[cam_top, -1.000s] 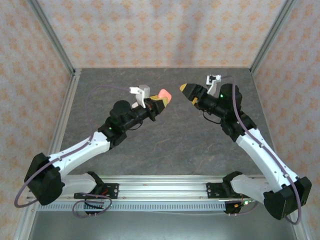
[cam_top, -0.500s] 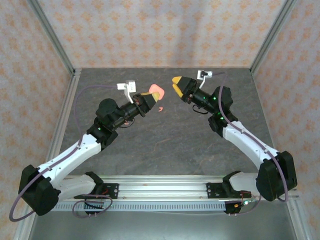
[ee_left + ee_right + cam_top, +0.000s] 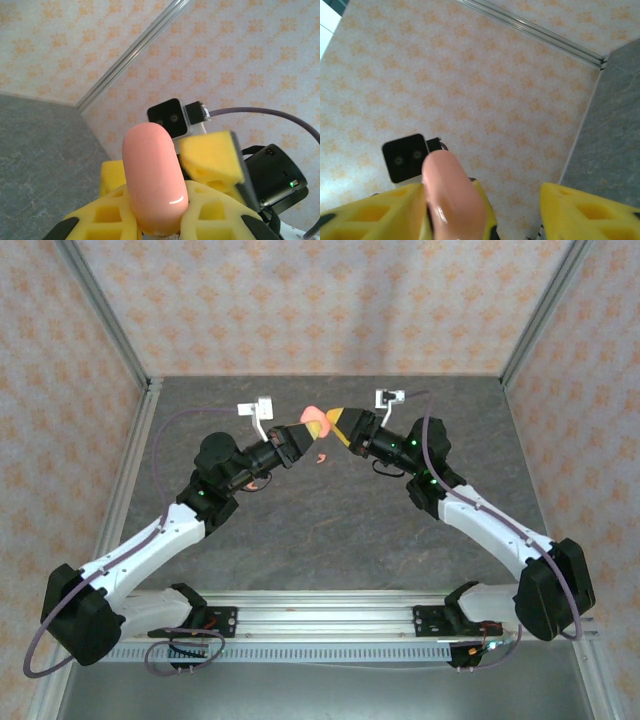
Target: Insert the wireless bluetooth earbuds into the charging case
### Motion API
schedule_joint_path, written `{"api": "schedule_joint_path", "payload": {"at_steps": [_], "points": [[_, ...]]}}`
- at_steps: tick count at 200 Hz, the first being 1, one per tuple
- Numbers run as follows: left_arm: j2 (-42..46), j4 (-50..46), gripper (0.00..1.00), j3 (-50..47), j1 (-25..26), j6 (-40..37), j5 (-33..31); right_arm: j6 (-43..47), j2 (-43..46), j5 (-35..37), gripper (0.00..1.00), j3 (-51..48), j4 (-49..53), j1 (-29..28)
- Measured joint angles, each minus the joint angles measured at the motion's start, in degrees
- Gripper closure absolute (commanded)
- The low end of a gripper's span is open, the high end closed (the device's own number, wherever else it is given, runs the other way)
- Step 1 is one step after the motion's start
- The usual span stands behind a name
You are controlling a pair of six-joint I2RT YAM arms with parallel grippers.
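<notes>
pink case (image 3: pixel 152 170) in left end effector (image 3: pixel 301 432) — from above, coral earbud (image 3: pixel 320 457) on table (image 3: pixel 330 515)

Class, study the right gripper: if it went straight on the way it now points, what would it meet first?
Most likely the coral-pink case, which the left gripper holds up; it sits between the right gripper's open fingers. Depth is hard to judge.

Your left claw (image 3: pixel 155 222) clamps an upright pink case (image 3: pixel 152 175) between its yellow pads. Just behind it you see another yellow pad (image 3: pixel 212 157), a black camera (image 3: pixel 167 117), and grey surface (image 3: pixel 40 135) at left.
</notes>
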State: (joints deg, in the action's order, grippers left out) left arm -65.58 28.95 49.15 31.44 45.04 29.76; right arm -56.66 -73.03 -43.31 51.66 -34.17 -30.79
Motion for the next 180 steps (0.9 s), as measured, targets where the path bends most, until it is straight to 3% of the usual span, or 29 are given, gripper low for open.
{"api": "schedule_joint_path", "payload": {"at_steps": [25,112,158,180], "points": [[-0.3,0.0,1.00,0.0,-0.4,1.1,-0.4,-0.2,-0.8,0.0,0.58,1.1,0.0,-0.3],[-0.4,1.1,1.00,0.0,-0.5,4.9,-1.7,-0.5,-2.1,-0.1,0.49,2.0,-0.9,-1.0],[-0.5,1.6,1.00,0.0,-0.9,6.1,-1.7,-1.2,-2.8,-0.3,0.62,2.7,-1.6,-1.4],[-0.7,1.7,1.00,0.0,-0.9,6.5,-1.7,-1.3,-3.3,-0.7,0.58,3.3,-2.0,-1.4]]}}
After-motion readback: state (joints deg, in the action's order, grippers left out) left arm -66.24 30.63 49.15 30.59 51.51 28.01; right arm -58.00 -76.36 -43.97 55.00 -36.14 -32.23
